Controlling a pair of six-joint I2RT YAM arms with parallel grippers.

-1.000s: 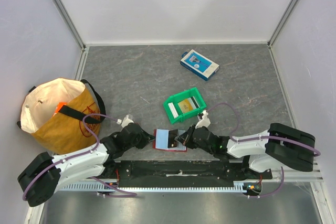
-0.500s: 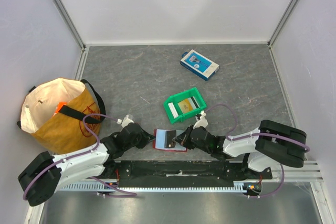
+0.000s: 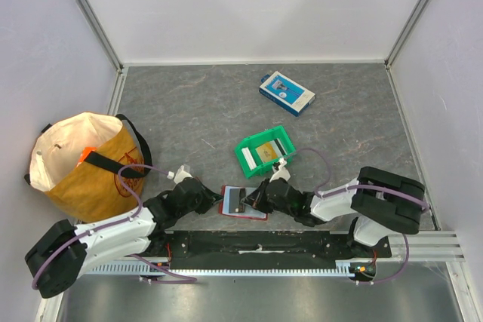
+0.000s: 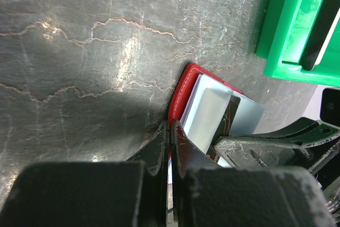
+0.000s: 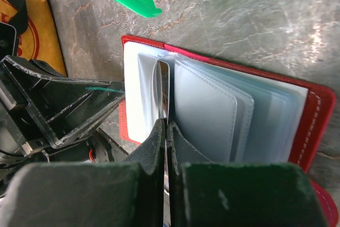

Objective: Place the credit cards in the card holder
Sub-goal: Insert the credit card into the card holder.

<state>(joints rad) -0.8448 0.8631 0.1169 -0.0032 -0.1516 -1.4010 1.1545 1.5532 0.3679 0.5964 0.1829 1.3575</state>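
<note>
Credit cards [image 3: 266, 152]: thin, stiff, slippery; best pinched at an edge; at least three are seen in the green bin [image 3: 243, 157].
Card holder [image 3: 243, 203]: laid open between both grippers; sleeves soft.
Left gripper [image 4: 170, 134]: clamped tight on the red cover's edge.
Right gripper [image 5: 166, 128]: closed on a dark card [image 5: 162, 86], which is entered edgewise into a sleeve.

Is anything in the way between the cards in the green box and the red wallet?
Nothing lies on the table between them. The cards sit inside the green bin, so its low wall surrounds them. At the card holder, the left claw pinches one edge and the right claw holds a dark card among the sleeves.
</note>
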